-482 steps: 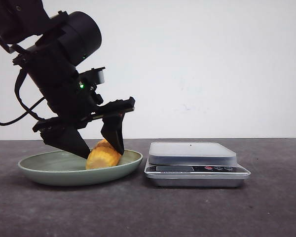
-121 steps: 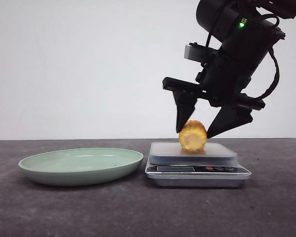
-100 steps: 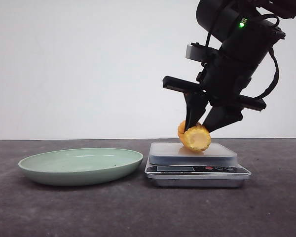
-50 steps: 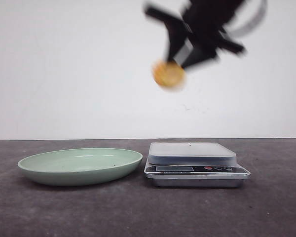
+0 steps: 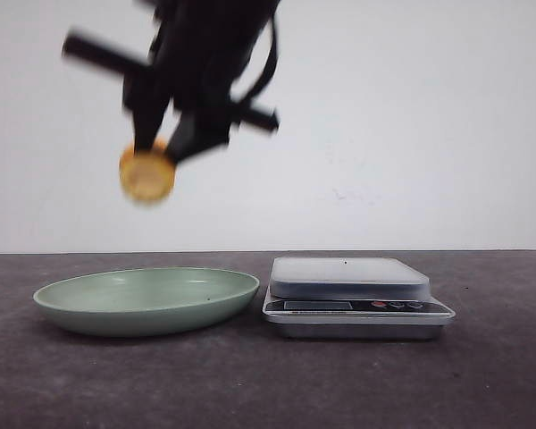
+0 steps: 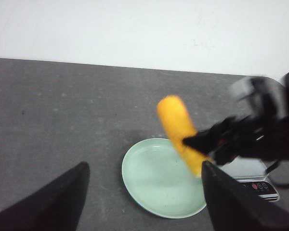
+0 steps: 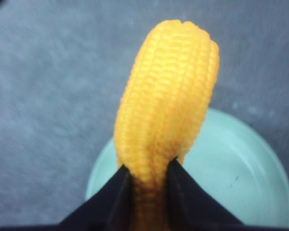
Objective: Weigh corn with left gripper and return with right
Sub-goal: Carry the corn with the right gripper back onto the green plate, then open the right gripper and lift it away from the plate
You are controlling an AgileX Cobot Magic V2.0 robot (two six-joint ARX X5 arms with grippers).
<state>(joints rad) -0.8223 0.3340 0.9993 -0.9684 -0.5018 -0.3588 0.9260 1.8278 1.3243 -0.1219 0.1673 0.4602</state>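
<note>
Dark matte tabletop [image 5: 268,384]; right claw [image 7: 147,180] pinches knobbly corn [image 7: 166,91].

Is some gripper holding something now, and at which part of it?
The right gripper holds the corn near one end. The left gripper holds nothing.

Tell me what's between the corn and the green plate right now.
Nothing but air. In the front view the corn hangs in the right gripper above the plate, with only the white wall behind the gap.
</note>
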